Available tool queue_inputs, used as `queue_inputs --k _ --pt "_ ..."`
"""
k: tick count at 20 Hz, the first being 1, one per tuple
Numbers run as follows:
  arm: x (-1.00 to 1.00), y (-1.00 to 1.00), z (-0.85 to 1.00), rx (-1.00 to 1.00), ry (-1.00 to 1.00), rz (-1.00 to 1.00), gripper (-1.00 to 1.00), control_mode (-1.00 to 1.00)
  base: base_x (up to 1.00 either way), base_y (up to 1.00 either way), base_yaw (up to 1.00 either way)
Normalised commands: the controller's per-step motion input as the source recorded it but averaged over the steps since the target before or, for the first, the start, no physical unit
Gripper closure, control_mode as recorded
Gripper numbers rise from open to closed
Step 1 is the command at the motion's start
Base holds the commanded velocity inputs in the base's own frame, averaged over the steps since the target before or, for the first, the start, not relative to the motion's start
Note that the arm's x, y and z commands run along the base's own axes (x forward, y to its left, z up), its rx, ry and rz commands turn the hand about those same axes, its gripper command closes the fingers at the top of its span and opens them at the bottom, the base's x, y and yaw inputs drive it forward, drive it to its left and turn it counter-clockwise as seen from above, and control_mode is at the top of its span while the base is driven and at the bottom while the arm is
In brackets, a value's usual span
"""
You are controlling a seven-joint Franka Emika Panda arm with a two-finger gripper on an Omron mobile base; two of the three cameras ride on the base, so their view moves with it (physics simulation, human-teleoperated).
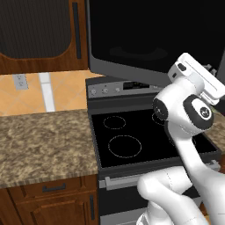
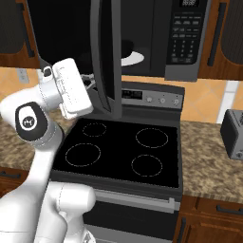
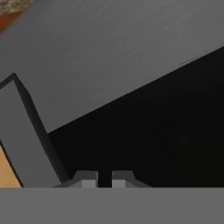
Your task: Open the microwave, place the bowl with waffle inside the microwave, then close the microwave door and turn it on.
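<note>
We see one microwave point(image 2: 185, 38) above the stove point(image 2: 123, 152), its one door point(image 2: 107, 57) swung out, its front face showing in the right base view. One white turntable point(image 2: 130, 59) shows inside. Our gripper point(image 3: 104, 178) sits right against the door's dark glass, fingertips point(image 3: 89, 179) nearly together, gripping nothing we can make out. Four burner rings point(image 2: 152, 137) are bare; one toaster point(image 2: 233, 134) stands on the right counter point(image 2: 209, 161).

Microwave door point(image 2: 107, 52) hides bowl with waffle point(image 2: 127, 51).
</note>
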Motion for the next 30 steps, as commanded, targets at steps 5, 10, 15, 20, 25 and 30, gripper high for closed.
queue_inputs --k 5,10,15,20,25,30 --pt "0.42 -0.77 0.54 0.29 0.28 0.34 1.0 -1.0 0.0 0.0 0.0" --pt "0.9 -0.74 0.7 0.32 0.26 0.32 1.0 -1.0 0.0 0.0 0.0" --pt "1.0 -0.59 0.5 0.31 0.2 0.35 1.0 -1.0 0.0 0.0 0.0" --pt "1.0 -0.68 0.03 0.29 0.0 0.37 1.0 -1.0 0.0 0.0 0.0" --pt "1.0 -0.53 -0.29 0.17 -0.13 0.37 1.0 -1.0 0.0 0.0 0.0" --pt "0.86 -0.23 -0.64 0.06 -0.29 0.34 1.0 -1.0 0.0 0.0 0.0"
